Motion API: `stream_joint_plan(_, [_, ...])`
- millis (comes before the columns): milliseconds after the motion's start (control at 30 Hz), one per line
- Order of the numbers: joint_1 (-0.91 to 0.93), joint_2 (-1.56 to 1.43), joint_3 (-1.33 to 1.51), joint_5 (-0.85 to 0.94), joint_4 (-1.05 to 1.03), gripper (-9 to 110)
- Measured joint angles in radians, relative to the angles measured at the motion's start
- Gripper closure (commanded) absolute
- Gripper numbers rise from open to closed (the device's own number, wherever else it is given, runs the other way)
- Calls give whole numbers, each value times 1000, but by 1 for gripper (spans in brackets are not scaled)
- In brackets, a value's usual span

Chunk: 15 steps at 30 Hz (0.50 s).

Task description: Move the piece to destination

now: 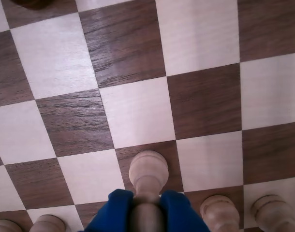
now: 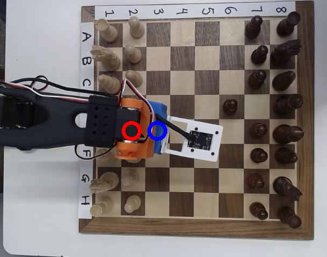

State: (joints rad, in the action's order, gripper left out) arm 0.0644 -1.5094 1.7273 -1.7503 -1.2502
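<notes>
In the wrist view the piece [image 1: 148, 169], a pale cream pawn with a round head, stands upright between the blue fingers [image 1: 119, 209] of my gripper [image 1: 148, 207], which is shut on its stem. It is over a dark square [image 1: 125, 155], one row ahead of the other pale pawns [image 1: 220, 212]. Whether its base touches the board is hidden. In the overhead view my gripper [image 2: 154, 130] sits over the destination, marked by the blue ring [image 2: 157, 130], next to the red ring [image 2: 132, 130]. The arm covers the piece and both squares there.
Pale pawns [image 2: 133, 53] and taller pale pieces [image 2: 106, 31] line the board's left columns in the overhead view. Dark pieces [image 2: 284, 134] fill the right side, with one dark pawn [image 2: 230, 106] advanced. The black arm [image 2: 40, 120] reaches in from the left.
</notes>
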Motion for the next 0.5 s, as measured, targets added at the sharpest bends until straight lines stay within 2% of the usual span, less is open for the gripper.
stream_joint_plan(233, [0, 2, 2, 0, 0, 85])
stream_joint_plan(500, [0, 2, 2, 0, 0, 78])
